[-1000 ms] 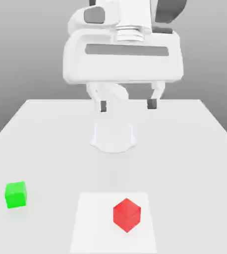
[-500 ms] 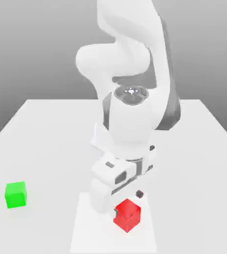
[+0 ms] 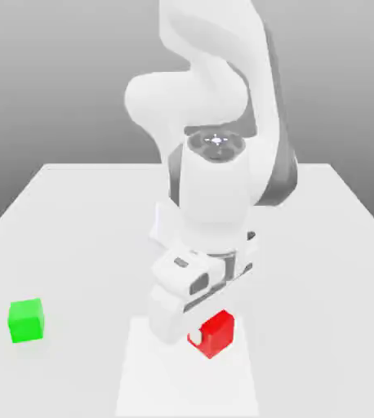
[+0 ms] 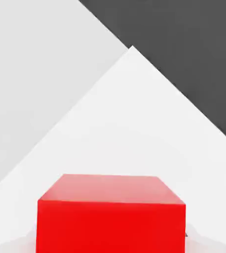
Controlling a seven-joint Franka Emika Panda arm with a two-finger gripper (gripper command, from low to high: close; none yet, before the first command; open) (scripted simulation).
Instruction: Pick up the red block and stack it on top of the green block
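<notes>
The red block point(image 3: 217, 333) is a small bright red cube held just above the pale square mat point(image 3: 141, 384) near the table's front. My gripper point(image 3: 207, 333) reaches down from the white arm and is shut on it, with the hand covering the block's side toward the exterior view's left. Close up in the hand view, the red block point(image 4: 110, 212) shows its top and one side face. The green block point(image 3: 26, 320), a cube of the same size, rests on the table far off toward the exterior view's left, apart from the gripper.
The white table point(image 3: 329, 245) spreads wide around the arm. Its edge and the dark floor point(image 4: 194, 49) beyond it appear in the hand view. The arm's bulky links point(image 3: 215, 188) stand over the table's middle.
The hand came down from high above the table to the red block. Its jaws went from open to shut on the block, which now sits slightly higher than before.
</notes>
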